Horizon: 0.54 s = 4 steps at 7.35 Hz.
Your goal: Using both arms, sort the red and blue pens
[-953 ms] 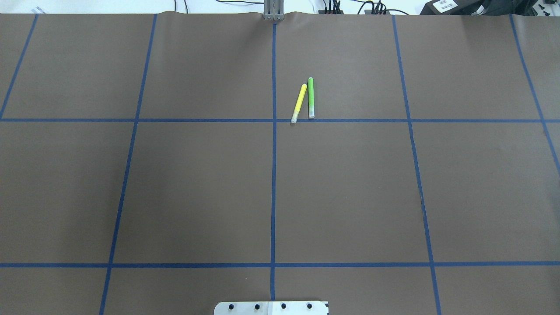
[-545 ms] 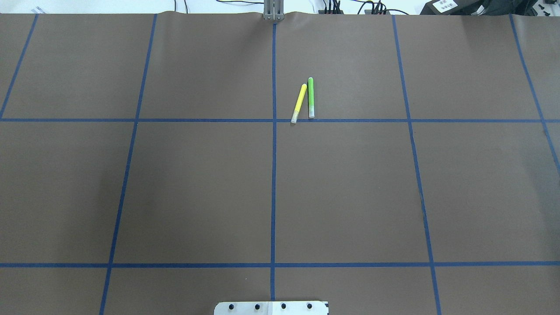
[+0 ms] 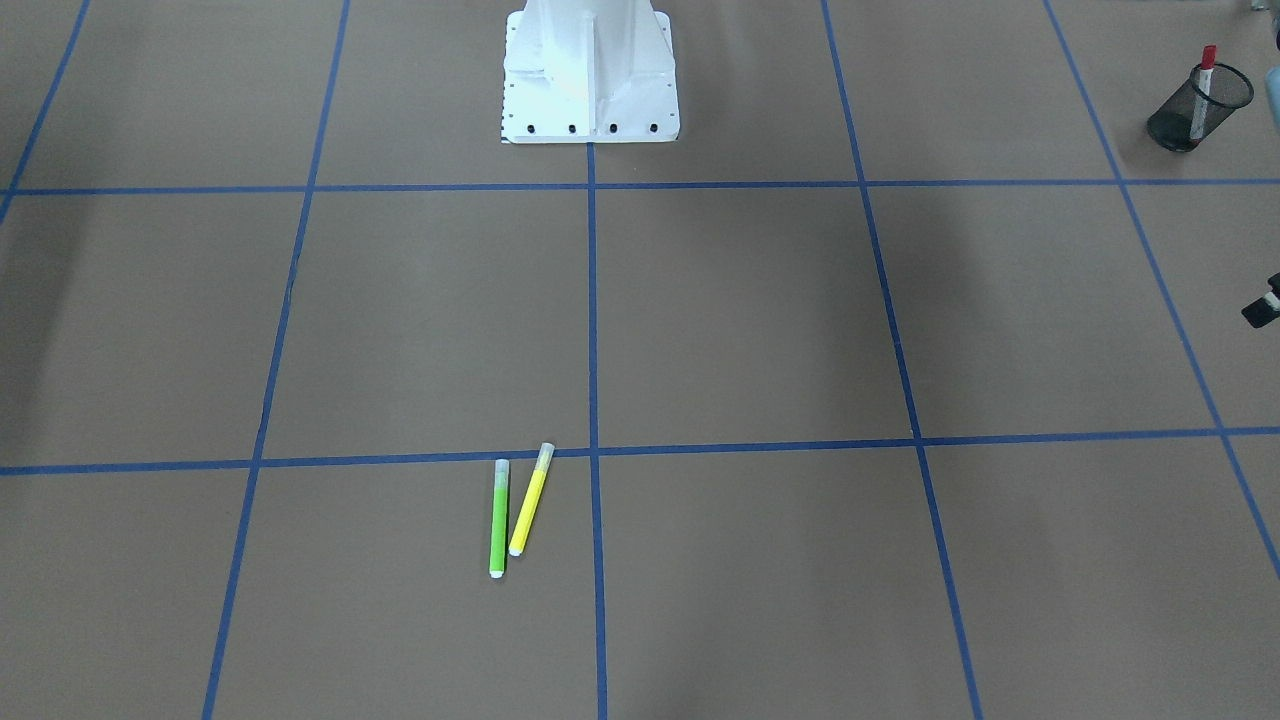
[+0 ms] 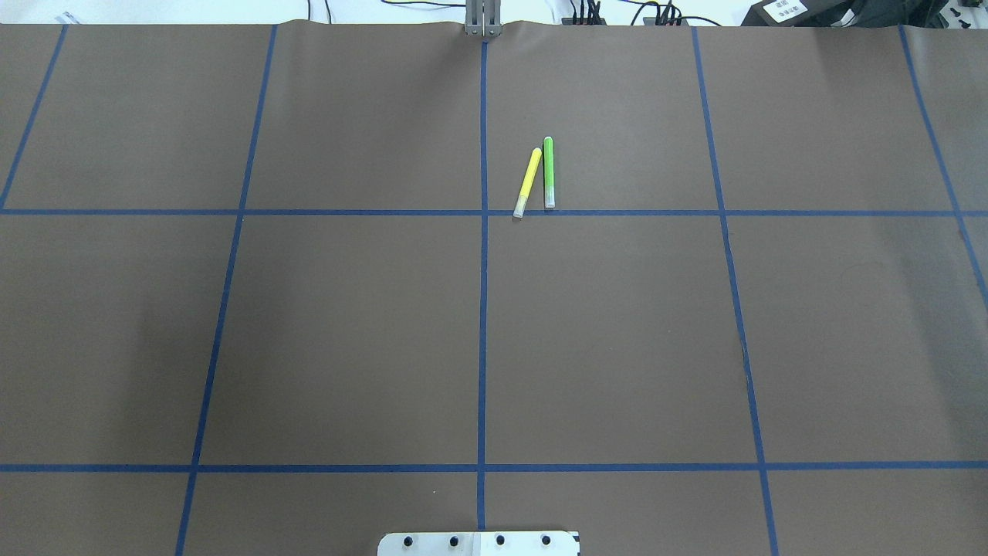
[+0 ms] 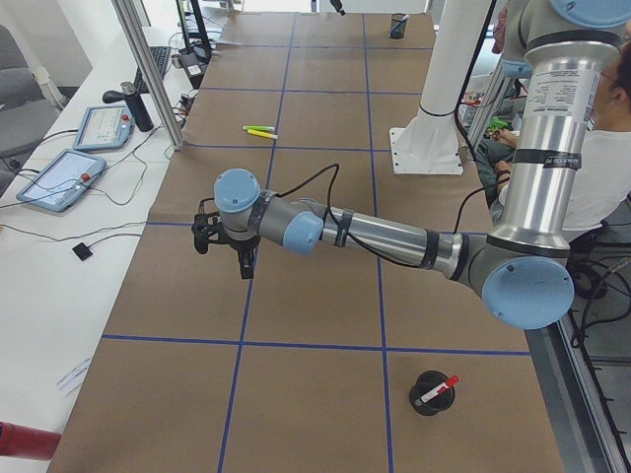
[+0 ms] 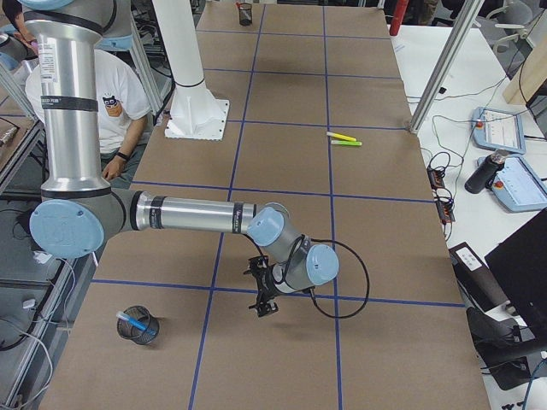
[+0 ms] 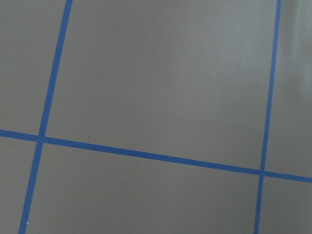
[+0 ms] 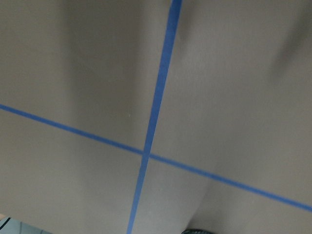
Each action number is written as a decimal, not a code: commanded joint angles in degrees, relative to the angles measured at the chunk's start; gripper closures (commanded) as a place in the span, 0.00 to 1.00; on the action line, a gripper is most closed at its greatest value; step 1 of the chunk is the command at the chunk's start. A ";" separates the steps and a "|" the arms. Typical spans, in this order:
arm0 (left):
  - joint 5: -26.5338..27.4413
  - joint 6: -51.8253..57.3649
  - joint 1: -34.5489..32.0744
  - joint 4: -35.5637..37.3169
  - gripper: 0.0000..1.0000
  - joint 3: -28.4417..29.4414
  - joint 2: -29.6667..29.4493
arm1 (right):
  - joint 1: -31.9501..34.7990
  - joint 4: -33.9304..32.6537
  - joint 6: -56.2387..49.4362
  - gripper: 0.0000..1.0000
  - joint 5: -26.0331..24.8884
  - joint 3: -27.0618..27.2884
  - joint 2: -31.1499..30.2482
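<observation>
Red pen sits in a cup at the counter's left end, blue pen in a second cup at the right. Left tool, right tool: both open and empty.

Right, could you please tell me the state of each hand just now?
Left hand: wide open and empty.
Right hand: wide open and empty too.

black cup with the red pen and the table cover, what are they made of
Black cup: looks like fine wire mesh, probably metal with a matte black finish; its wall is see-through. Table cover: a thin matte brown sheet, perhaps paper or vinyl; its far edge ripples slightly.
</observation>
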 commanded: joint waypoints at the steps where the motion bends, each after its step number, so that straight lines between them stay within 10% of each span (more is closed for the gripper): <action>1: 2.79 2.82 0.01 0.02 0.00 0.31 1.13 | -0.17 13.39 13.85 0.00 0.73 0.31 2.30; 4: 4.31 2.84 0.18 -0.07 0.00 0.22 1.40 | -0.35 29.21 25.05 0.00 0.56 -0.21 2.57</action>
